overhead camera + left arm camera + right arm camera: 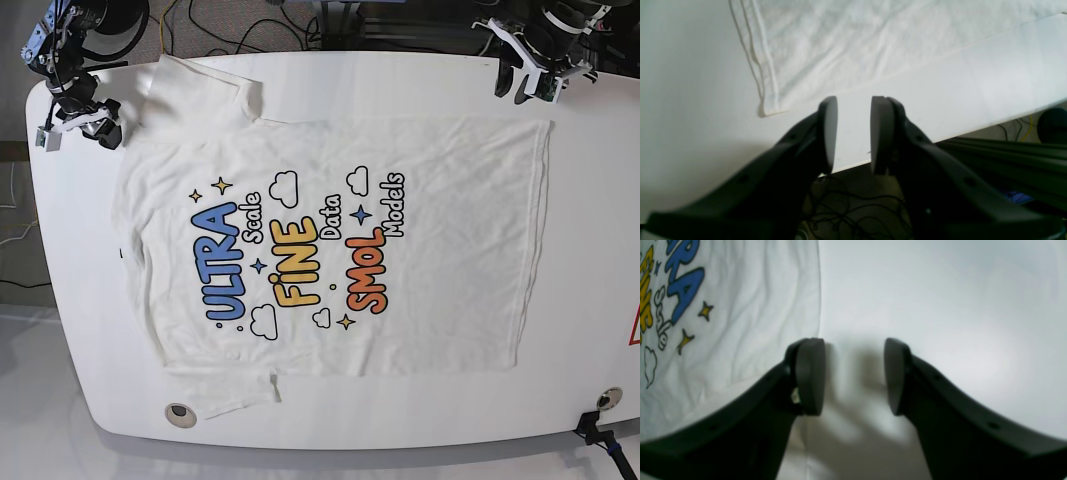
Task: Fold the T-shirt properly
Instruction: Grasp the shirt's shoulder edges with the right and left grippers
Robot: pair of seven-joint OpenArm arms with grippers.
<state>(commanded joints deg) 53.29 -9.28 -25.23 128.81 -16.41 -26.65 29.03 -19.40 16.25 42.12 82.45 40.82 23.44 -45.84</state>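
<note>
White table (pixel 600 300) bears the flat, print-up T-shirt (pixel 330 250).

A white counter (pixel 590 300) with rounded corners is carrying the T-shirt (pixel 330 250), which is lying spread flat, print side up, covering most of the surface. Its hem is lying toward the counter's right end, and the collar end toward the left. One sleeve is reaching the far edge; the other is lying near the near edge, beside a small round fitting (pixel 180 411) set into the counter.
</note>
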